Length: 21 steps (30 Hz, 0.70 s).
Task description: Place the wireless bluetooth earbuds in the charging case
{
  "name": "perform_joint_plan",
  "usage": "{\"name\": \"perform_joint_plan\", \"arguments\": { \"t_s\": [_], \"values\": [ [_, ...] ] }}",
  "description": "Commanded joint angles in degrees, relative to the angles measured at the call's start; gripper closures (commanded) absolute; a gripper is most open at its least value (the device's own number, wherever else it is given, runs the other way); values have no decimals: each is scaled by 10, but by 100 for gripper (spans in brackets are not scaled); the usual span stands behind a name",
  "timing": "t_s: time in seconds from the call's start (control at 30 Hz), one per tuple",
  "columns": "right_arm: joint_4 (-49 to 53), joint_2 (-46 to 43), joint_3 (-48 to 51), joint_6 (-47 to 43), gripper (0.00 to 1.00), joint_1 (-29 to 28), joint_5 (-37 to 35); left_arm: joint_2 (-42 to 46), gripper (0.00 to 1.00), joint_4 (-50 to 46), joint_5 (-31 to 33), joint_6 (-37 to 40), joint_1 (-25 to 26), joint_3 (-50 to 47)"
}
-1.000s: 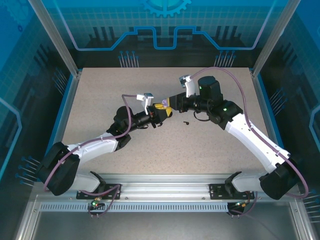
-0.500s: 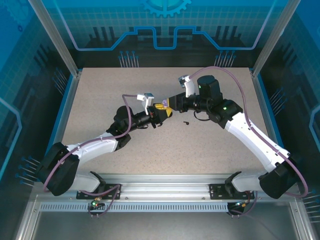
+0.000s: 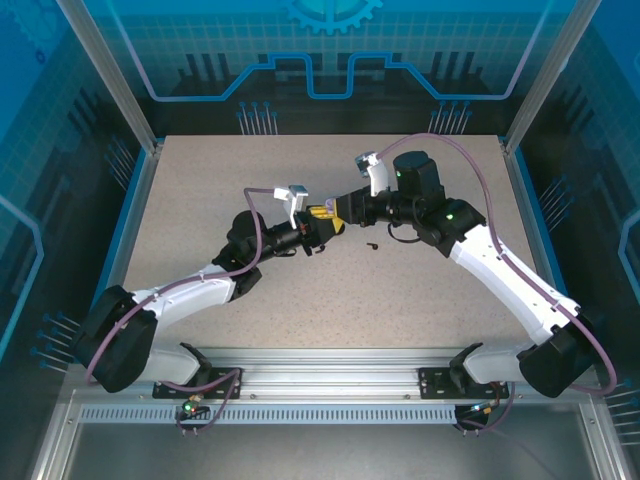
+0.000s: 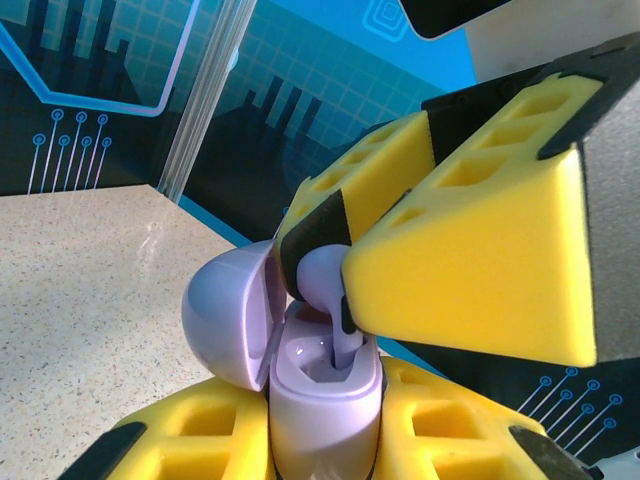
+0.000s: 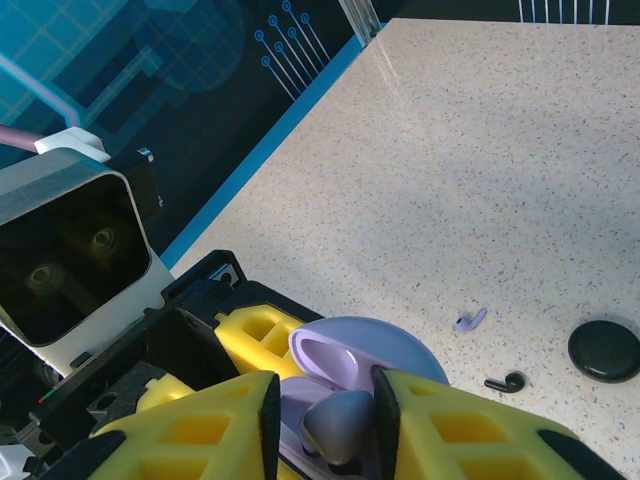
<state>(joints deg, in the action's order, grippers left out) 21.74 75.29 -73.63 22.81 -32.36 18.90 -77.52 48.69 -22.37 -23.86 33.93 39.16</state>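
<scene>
Earbud [image 4: 322,285], let go by R hand [image 5: 322,410], at case [image 4: 325,405]; spare [image 5: 469,320] on table [image 5: 480,150].

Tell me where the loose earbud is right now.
In the right wrist view, the loose earbud lies on the table, to the right of the open case, just above a small black hook and left of the black disc.

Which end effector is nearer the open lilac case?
Left. The left end effector clamps the case; the right end effector is just off it, open around an earbud at its opening.
</scene>
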Motion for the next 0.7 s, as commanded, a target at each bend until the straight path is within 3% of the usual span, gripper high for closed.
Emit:
{"name": "perform_joint_plan", "arguments": {
  "t_s": [0.0,0.37,0.67],
  "values": [
    [19,-8,-18,-10,63,-10,7,15,86,9,-10,14,3,20],
    [39,-7,-39,-21,49,-10,10,16,86,-12,-22,26,3,19],
    [76,-6,-58,-34,48,-10,-2,24,86,-28,-15,38,3,19]
  ]
}}
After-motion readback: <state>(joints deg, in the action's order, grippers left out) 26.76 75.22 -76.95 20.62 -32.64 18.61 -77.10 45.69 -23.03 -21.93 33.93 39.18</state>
